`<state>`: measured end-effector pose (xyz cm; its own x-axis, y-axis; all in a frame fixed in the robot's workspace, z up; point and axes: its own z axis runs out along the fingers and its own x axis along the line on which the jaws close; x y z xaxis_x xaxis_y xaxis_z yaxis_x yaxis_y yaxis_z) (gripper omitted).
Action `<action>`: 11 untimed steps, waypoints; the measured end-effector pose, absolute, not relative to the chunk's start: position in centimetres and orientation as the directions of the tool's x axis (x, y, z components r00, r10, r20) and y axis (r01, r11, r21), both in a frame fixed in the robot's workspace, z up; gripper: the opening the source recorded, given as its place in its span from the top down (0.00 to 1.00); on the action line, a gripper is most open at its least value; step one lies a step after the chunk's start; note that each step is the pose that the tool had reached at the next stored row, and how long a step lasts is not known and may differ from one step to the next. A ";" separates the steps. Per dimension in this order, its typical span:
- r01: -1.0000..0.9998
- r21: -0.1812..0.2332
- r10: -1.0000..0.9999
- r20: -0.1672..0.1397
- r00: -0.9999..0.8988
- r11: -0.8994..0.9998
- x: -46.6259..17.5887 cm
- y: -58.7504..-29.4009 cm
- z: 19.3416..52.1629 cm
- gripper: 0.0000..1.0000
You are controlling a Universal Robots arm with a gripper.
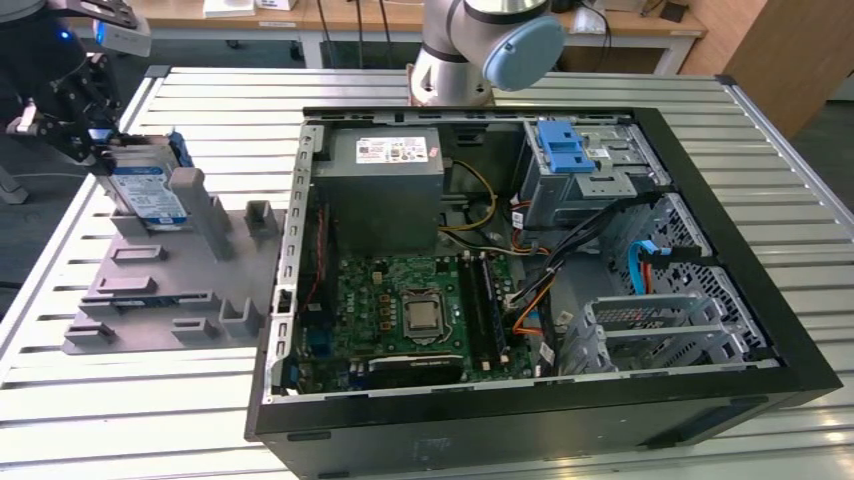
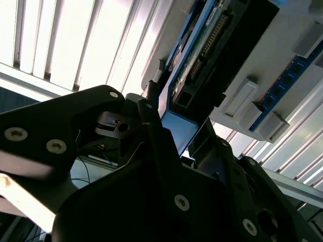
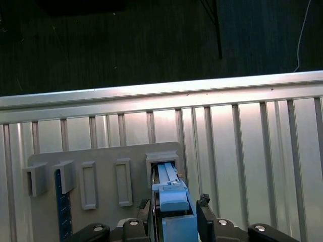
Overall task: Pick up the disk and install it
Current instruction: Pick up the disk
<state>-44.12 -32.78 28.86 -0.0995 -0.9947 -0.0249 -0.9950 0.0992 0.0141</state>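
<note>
Exterior view: the gripper [image 1: 100, 158] sits at the top edge of the disk [image 1: 144, 196], which stands in a slot of the grey holder [image 1: 187, 290] beside the computer case [image 1: 534, 425]; the claw pinches it.

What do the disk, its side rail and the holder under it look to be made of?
The disk: seemingly metal, a silver-grey casing with a dull sheen around a blue-and-white label. The side rail: light blue plastic, smooth and moulded-looking. The holder: probably plastic, going by its even matte grey without shine.
</note>
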 end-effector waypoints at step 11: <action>-0.995 0.014 -0.995 -0.024 -0.100 0.099 -44.1 -32.8 28.8 0.63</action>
<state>-44.12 -32.78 28.84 -0.0995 -0.9947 -0.0239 -0.9950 0.0992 0.0140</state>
